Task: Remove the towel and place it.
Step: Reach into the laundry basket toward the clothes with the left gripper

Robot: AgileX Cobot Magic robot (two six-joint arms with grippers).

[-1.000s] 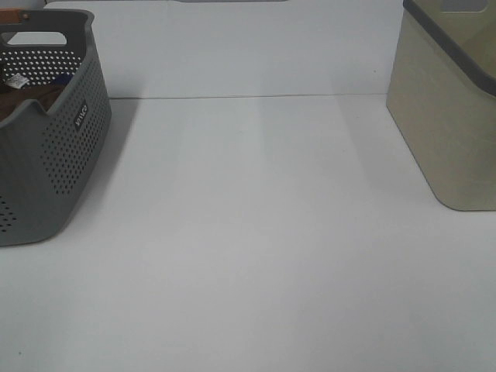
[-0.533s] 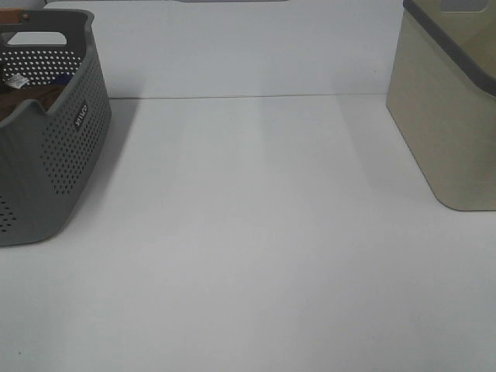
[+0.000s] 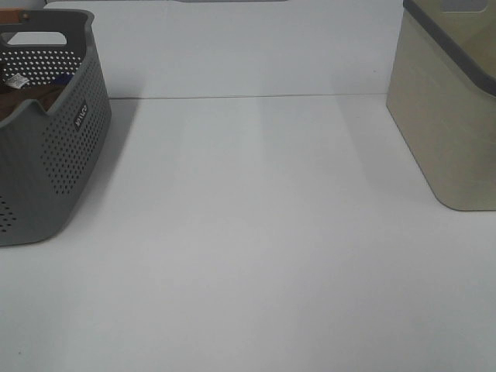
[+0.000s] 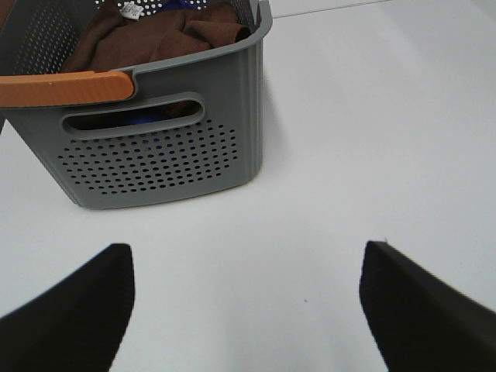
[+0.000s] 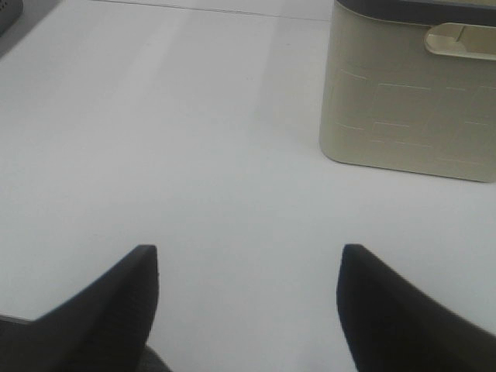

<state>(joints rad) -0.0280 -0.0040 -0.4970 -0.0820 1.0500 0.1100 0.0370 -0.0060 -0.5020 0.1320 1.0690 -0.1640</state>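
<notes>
The dark brown towel (image 4: 155, 39) lies bunched inside a grey perforated basket (image 4: 163, 155) with an orange handle; a small white tag (image 4: 130, 10) shows on it. In the high view the basket (image 3: 46, 155) stands at the left edge and a bit of the towel (image 3: 27, 97) shows inside. My left gripper (image 4: 246, 310) is open and empty above the table, short of the basket. My right gripper (image 5: 246, 302) is open and empty above bare table, with the beige bin ahead of it. Neither gripper shows in the high view.
A beige bin (image 3: 449, 108) with a dark rim stands at the right; it also shows in the right wrist view (image 5: 411, 85). A bit of blue cloth (image 4: 174, 4) lies in the grey basket behind the towel. The white table (image 3: 256, 232) spans between the two containers.
</notes>
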